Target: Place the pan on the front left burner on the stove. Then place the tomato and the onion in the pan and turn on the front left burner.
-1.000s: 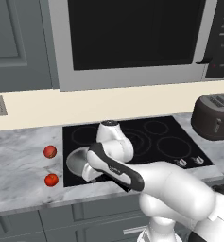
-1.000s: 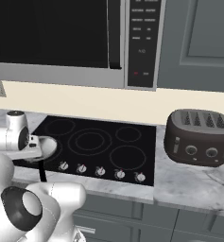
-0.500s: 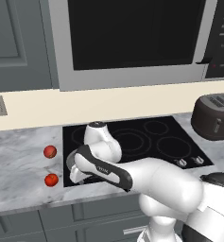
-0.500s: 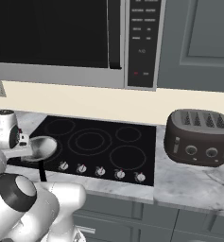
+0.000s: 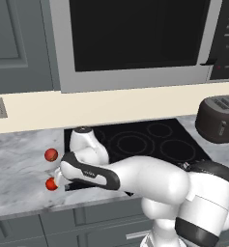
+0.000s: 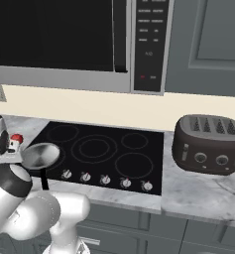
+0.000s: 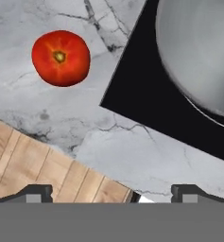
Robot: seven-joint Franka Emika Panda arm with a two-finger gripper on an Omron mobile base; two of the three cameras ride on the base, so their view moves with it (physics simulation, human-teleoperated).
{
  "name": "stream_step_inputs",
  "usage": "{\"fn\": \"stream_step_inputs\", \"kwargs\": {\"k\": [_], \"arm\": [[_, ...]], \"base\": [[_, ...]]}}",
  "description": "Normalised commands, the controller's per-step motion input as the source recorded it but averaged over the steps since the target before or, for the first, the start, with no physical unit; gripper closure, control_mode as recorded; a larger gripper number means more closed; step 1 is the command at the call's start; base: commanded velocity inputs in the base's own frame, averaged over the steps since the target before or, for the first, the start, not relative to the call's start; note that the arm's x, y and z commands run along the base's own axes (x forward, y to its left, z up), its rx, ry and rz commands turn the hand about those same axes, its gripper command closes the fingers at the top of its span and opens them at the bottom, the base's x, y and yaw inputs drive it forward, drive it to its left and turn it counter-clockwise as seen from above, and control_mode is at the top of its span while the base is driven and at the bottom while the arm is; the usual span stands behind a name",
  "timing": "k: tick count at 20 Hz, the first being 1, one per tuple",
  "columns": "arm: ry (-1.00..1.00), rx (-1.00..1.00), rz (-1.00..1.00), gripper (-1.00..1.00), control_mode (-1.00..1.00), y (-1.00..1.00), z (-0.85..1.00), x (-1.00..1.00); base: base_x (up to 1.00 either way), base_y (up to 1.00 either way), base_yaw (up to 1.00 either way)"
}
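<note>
1. We see the pan (image 6: 41, 155) sitting on the front left burner (image 6: 53, 159) of the stove (image 6: 114, 154), so we judge the first step done.
2. The tomato (image 7: 61, 57) lies on the marble bench (image 7: 108, 142), near the stove's corner and outside the pan.
3. The onion (image 5: 51, 155) rests on the bench too, left of the stove.
4. Our fingers (image 7: 111, 193) are spread wide and empty, hanging above the bench near the tomato.
5. Left: both balls into the pan, then the knob.
</note>
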Motion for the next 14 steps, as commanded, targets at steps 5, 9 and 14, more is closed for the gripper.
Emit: {"fn": "stream_step_inputs", "kwargs": {"k": [5,9,14], "arm": [[0.00,0.00,-0.10,-1.00,-1.00,0.42,0.00,0.05],[0.00,0.00,-0.10,-1.00,-1.00,0.35,0.00,0.08],[0.00,-0.01,-0.11,-1.00,-1.00,0.31,0.00,0.12]], "base": [[0.00,0.00,0.00],[0.00,0.00,0.00],[0.00,0.00,0.00]]}}
